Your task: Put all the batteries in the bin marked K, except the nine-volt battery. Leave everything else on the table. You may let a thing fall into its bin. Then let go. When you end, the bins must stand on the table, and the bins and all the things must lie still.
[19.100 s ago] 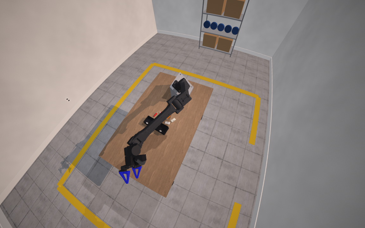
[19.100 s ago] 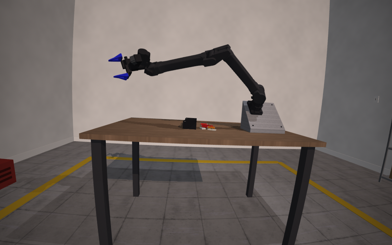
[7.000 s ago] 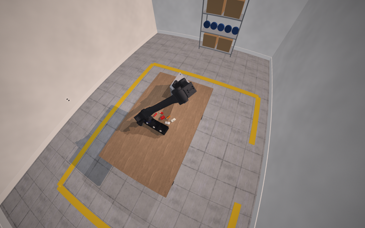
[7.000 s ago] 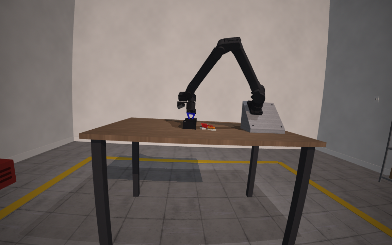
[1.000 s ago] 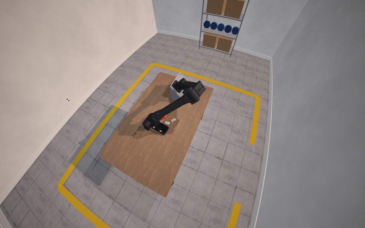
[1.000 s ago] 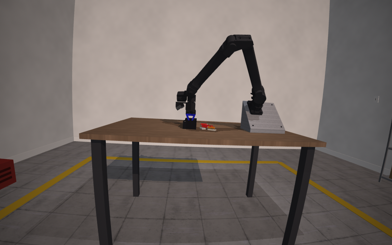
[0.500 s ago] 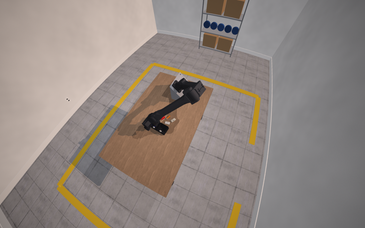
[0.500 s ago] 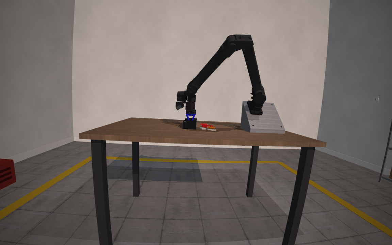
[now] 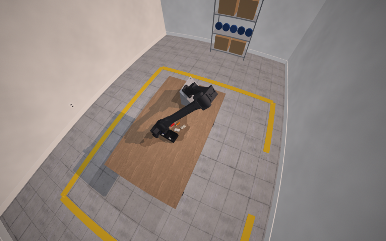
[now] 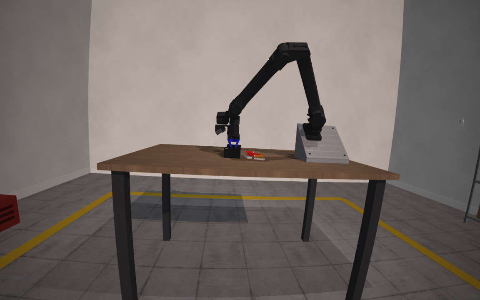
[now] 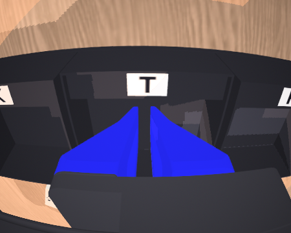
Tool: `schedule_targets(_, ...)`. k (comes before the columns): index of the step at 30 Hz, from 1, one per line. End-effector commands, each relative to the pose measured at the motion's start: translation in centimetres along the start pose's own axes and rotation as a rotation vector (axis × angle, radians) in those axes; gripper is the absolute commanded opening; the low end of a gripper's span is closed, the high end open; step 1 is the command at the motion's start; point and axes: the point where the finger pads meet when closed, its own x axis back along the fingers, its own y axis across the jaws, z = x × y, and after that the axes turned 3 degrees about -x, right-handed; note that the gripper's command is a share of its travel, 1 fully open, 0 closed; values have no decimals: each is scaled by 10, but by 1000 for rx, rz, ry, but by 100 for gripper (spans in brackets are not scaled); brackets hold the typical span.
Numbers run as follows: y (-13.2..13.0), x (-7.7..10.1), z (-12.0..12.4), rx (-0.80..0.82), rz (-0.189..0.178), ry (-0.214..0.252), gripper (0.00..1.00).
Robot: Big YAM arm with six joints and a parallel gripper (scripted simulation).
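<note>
— Batteries? Location?
— Small red (image 9: 172,123) and orange (image 9: 177,123) cylinders, lying on surface (image 9: 158,167) beside bins.
— Bins?
— Black: K (image 11: 29,134), T (image 11: 147,85), R (image 11: 266,134). Contents not discernible.
— End effector (image 11: 144,142)?
— Blue, closed, empty, tips inside T.

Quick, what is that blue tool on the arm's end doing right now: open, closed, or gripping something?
Tool: closed, with only a thin gap between its blue fingers; it holds nothing and hangs low over the bin marked T.
</note>
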Motion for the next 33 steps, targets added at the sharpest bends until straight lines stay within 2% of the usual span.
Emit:
schedule_targets(1, -3, 21, -17, -15, -4, -47, 8)
schedule_targets(9, -3, 21, -19, -11, -4, -49, 8)
schedule_targets(11, 2, 30, -24, 18, -2, -62, 8)
schedule_targets(18, 2, 40, -24, 19, 1, -62, 8)
schedule_targets(23, -4, 37, -21, 5, 0, -49, 8)
schedule_targets(25, 2, 46, -24, 19, 1, -63, 8)
schedule_targets(33, -2, 54, -22, 11, 1, -55, 8)
